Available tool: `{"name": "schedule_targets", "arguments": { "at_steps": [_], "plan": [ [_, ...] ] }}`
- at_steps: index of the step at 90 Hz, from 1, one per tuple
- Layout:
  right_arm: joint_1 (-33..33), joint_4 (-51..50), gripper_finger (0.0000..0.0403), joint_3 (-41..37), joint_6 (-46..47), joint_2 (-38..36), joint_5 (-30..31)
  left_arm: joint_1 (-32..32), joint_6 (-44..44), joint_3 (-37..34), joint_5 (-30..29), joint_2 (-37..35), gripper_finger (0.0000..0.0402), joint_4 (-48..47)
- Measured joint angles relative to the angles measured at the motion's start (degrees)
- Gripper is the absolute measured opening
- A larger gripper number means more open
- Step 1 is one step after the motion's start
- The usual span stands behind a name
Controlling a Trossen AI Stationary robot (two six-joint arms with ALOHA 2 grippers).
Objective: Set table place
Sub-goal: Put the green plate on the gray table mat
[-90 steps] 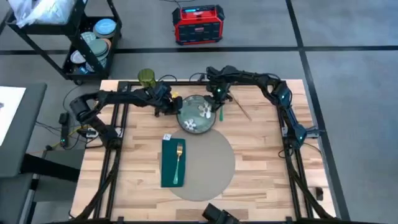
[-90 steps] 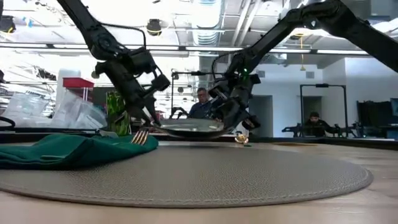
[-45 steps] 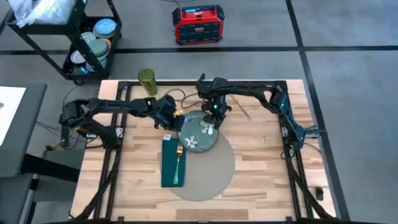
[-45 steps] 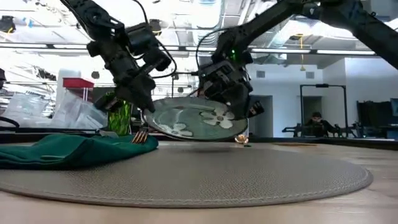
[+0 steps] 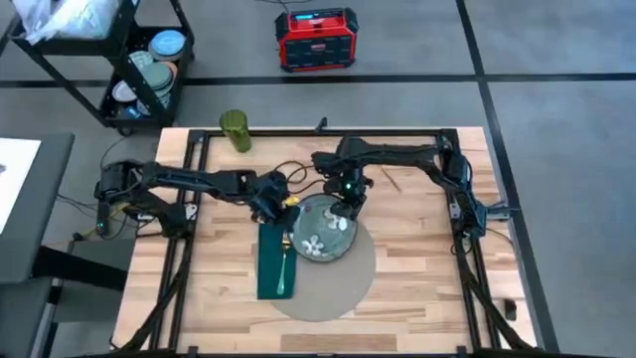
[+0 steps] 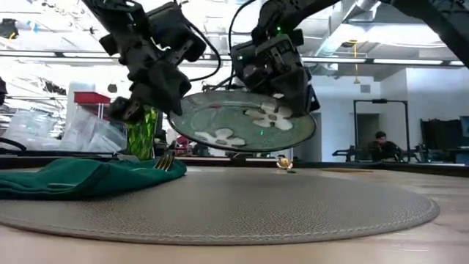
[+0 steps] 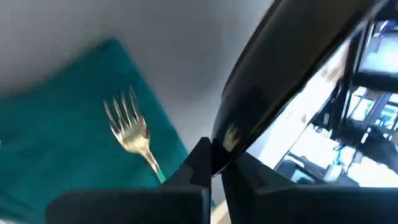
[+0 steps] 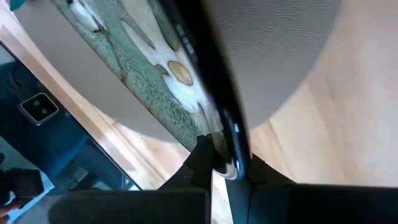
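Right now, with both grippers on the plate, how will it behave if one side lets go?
The plate looks rigid and glazed, so likely slippery. The left gripper and right gripper pinch only its rim, holding it tilted above the placemat. Released on one side, it would probably swing down and might chip.

One worktop carries one round grey placemat, one green napkin, one gold fork and one green cup. One green floral plate hangs above the placemat between two hands, the left hand and the right hand. One red box and one black cart stand on the floor.
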Motion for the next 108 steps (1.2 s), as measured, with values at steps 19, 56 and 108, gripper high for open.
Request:
{"name": "schedule_targets", "arguments": {
  "at_steps": [19, 56, 108],
  "plan": [
    [3.2, 4.7, 0.0001, -5.4, 2.0, -1.0, -5.9, -4.3, -1.7, 0.2, 1.1, 1.0, 0.0002, 0.5],
    [4.8, 12.2, 0.0001, -12.2, 5.4, -2.8, -5.0, -6.2, 1.3, 1.4, -0.7, 6.9, 0.0002, 1.2],
    [6.5, 18.9, 0.0001, -18.2, 2.8, -8.8, 1.6, -9.5, 16.1, 11.1, -14.5, 8.3, 0.0001, -12.7]
  ]
}}
